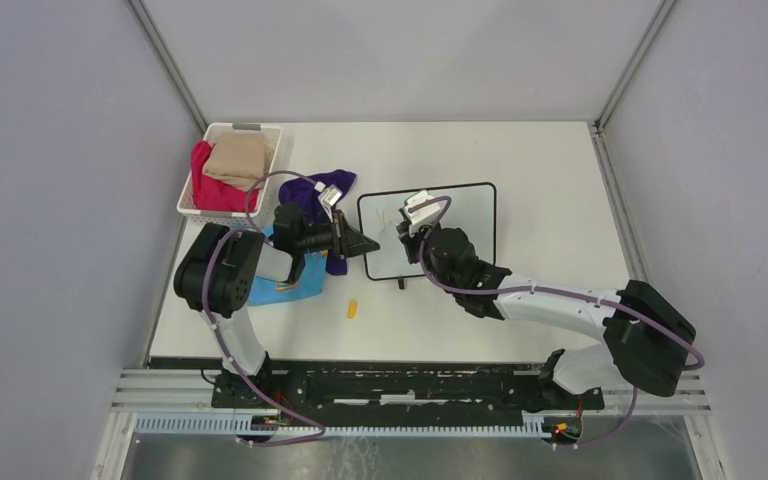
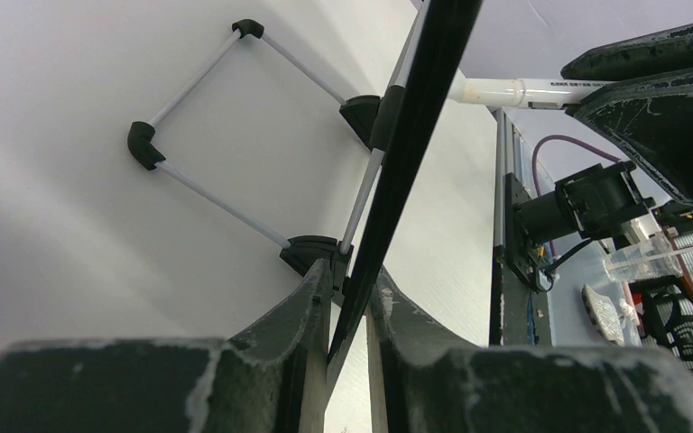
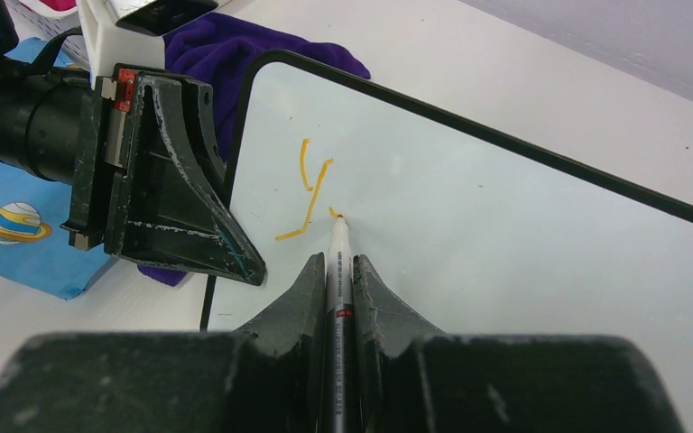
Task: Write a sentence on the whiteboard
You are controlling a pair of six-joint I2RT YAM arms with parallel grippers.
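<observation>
Whiteboard (image 1: 465, 215) mid-table, ahead of both arms. Left gripper (image 2: 350, 281) clamped on its left frame edge: hold rigid. Right gripper (image 3: 338, 263) closed on marker (image 3: 339, 239), tip touching board: light pressure, short strokes. Sentence (image 3: 311, 191) barely begun, "y" plus dot. Right wrist view reads strokes; overhead shows only faint marks, probably same.

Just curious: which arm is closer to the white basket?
Left arm. Its jaws clamp the whiteboard's edge on the basket side; the right arm's jaws hold a marker on it, farther off.
</observation>
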